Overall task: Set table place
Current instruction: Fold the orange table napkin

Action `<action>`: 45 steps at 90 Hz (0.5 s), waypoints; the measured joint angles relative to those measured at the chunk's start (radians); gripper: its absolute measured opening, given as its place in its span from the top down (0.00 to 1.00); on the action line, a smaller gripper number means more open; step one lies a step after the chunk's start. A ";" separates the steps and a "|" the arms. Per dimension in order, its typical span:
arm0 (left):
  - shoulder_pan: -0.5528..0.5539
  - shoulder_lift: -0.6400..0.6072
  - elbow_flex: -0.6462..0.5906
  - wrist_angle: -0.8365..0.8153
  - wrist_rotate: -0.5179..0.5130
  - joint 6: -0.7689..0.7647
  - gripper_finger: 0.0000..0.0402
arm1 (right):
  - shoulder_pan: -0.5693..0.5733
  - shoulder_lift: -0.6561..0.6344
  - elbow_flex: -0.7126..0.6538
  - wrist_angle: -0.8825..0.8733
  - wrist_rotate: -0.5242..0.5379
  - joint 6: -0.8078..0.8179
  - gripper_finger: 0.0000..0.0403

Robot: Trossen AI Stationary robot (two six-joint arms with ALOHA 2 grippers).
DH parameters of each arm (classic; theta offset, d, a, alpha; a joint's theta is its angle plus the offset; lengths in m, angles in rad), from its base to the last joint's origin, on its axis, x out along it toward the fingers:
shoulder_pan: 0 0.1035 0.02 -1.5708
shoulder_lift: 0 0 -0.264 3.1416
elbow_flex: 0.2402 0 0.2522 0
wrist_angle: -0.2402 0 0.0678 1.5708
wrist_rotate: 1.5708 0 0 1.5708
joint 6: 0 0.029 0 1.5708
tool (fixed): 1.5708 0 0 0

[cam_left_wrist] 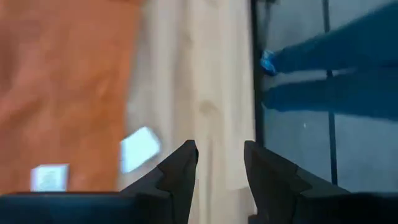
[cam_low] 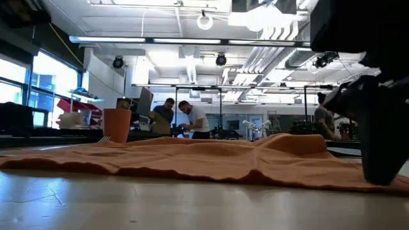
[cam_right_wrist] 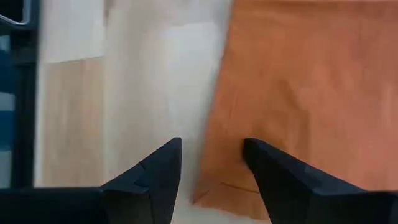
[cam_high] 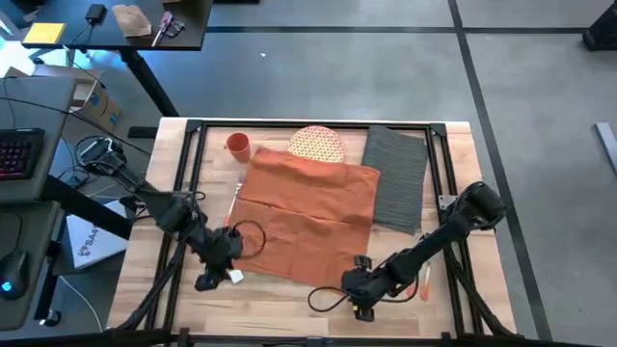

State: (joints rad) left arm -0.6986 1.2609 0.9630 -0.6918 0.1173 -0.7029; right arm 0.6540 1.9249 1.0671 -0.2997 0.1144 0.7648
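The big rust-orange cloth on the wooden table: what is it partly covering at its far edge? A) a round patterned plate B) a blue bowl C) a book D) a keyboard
A: seen from above, the big rust-orange cloth spreads across the light wood table, and a round patterned plate peeks out from under its far edge, beside the small orange cup.

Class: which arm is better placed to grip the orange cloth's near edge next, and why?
Right. Its open gripper straddles the cloth edge; the left gripper, also open, sits over bare table beside it.
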 joint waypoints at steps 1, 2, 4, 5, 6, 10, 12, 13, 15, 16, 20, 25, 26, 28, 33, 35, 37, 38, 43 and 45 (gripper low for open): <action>-0.008 0.009 0.000 0.008 -0.005 0.000 0.70 | 0.000 0.000 0.001 -0.013 -0.003 0.012 0.60; -0.015 0.018 0.000 0.015 -0.011 0.000 0.70 | 0.000 0.001 0.003 -0.027 -0.006 0.024 0.61; -0.029 0.035 0.000 0.028 -0.024 -0.002 0.70 | 0.000 0.000 0.003 -0.046 -0.008 0.045 0.63; -0.036 0.045 0.000 0.034 -0.031 -0.004 0.70 | 0.000 -0.001 0.003 -0.057 -0.010 0.057 0.64; -0.043 0.056 0.000 0.039 -0.038 -0.007 0.70 | 0.000 -0.003 0.003 -0.068 -0.013 0.068 0.65; -0.068 0.098 0.001 0.047 -0.061 -0.031 0.71 | 0.007 -0.011 0.001 -0.105 -0.028 0.100 0.71; -0.080 0.120 0.001 0.046 -0.074 -0.051 0.71 | 0.012 -0.018 0.001 -0.118 -0.035 0.107 0.75; -0.085 0.132 0.001 0.045 -0.079 -0.062 0.71 | 0.015 -0.021 0.000 -0.123 -0.036 0.115 0.77; -0.095 0.156 0.001 0.042 -0.089 -0.086 0.71 | 0.023 -0.027 0.000 -0.134 -0.039 0.118 0.81; -0.099 0.169 0.001 0.042 -0.094 -0.100 0.71 | 0.027 -0.029 0.000 -0.138 -0.039 0.121 0.83; -0.109 0.216 0.002 0.042 -0.110 -0.162 0.72 | 0.044 -0.040 -0.003 -0.152 -0.045 0.127 0.92; -0.122 0.271 0.002 0.046 -0.119 -0.250 0.72 | 0.062 -0.060 -0.006 -0.170 -0.067 0.134 0.97; -0.123 0.281 0.002 0.048 -0.119 -0.266 0.72 | 0.066 -0.064 -0.006 -0.174 -0.072 0.138 0.97; -0.126 0.301 0.002 0.058 -0.116 -0.292 0.73 | 0.074 -0.069 -0.007 -0.180 -0.079 0.149 0.97; -0.130 0.349 0.003 0.094 -0.102 -0.337 0.73 | 0.092 -0.080 -0.008 -0.192 -0.084 0.182 0.97; -0.133 0.367 0.003 0.111 -0.099 -0.347 0.73 | 0.097 -0.085 -0.008 -0.200 -0.089 0.195 0.97; -0.135 0.382 0.003 0.129 -0.093 -0.353 0.73 | 0.102 -0.088 -0.009 -0.209 -0.091 0.203 0.97; -0.135 0.388 0.003 0.139 -0.090 -0.355 0.73 | 0.105 -0.091 -0.009 -0.212 -0.089 0.204 0.98; -0.136 0.417 0.003 0.203 -0.078 -0.357 0.73 | 0.120 -0.096 -0.010 -0.217 -0.088 0.204 0.99; -0.136 0.428 0.003 0.233 -0.073 -0.353 0.73 | 0.125 -0.097 -0.010 -0.214 -0.088 0.203 0.99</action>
State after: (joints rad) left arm -0.8349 1.6887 0.9664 -0.4592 0.0445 -1.0559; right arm 0.7786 1.8277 1.0573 -0.5138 0.0265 0.9682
